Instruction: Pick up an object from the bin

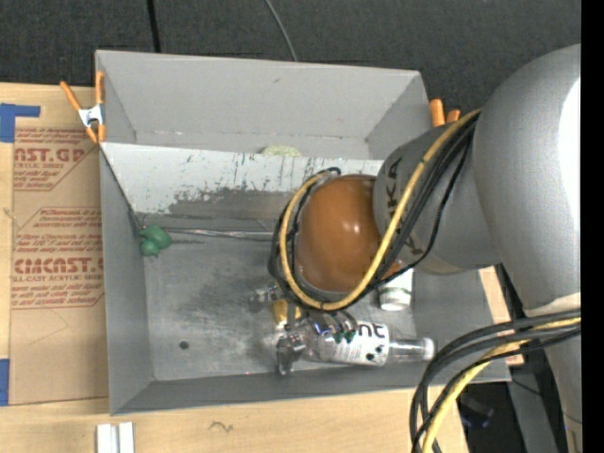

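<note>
My gripper [286, 336] is low over the bin floor near the front wall, right of the middle, just below the orange dome on the wrist. A clear plastic bottle [373, 349] with a white printed label lies on its side along the front wall. Its left end lies right beside the gripper, and whether they touch is hidden. A small white container with a green band [394, 296] sits to the right, partly under the arm.
A small green lump [154, 242] rests against the left wall, far from the gripper. The arm and its cables cover the bin's right side. Bare scuffed floor lies between the green lump and the gripper.
</note>
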